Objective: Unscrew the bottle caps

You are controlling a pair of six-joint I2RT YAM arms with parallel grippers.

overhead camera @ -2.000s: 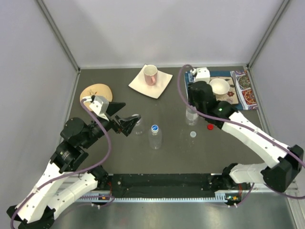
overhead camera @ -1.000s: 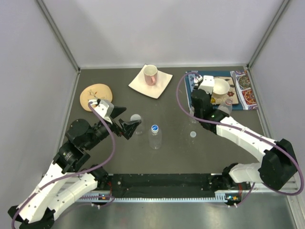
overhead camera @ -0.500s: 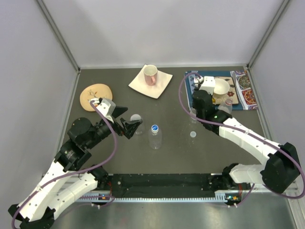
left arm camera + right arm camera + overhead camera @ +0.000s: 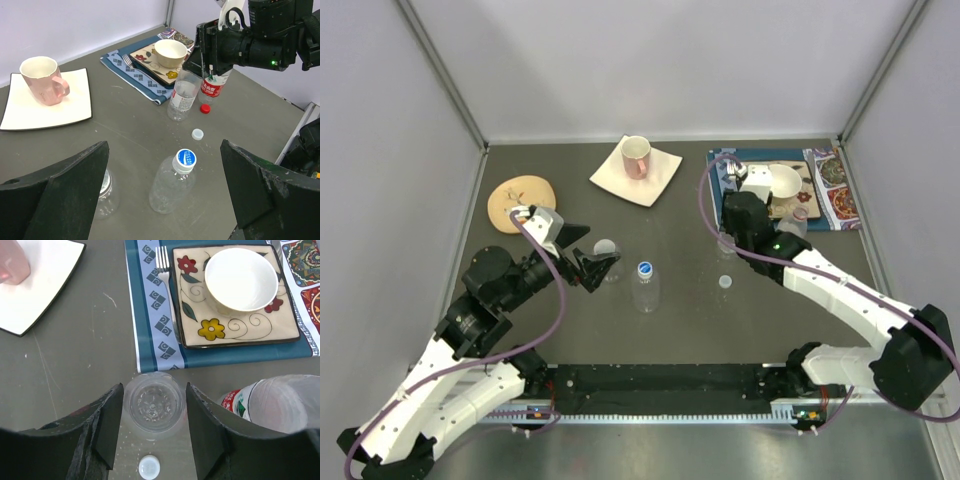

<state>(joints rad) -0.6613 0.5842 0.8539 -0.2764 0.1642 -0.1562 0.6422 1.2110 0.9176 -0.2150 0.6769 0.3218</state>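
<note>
- Top external: shows the left gripper point(image 4: 594, 252) spread open high up, not around the squat bottle point(image 4: 608, 262), greyish-clear cap point(image 4: 605, 246) on. Risks shoving it into the blue-capped bottle point(image 4: 645, 290) if lowered off-centre.
- Left wrist: shows the blue cap point(image 4: 185, 158) on, and the red cap point(image 4: 205, 108) and white cap point(image 4: 198, 133) loose on the table point(image 4: 125, 135). Could scatter them if brushed.
- Right wrist: shows the right gripper point(image 4: 154, 390) spread astride an uncapped bottle point(image 4: 154, 410), contact unclear. Could tip it against the red-labelled bottle point(image 4: 270, 402) just beside.
</note>
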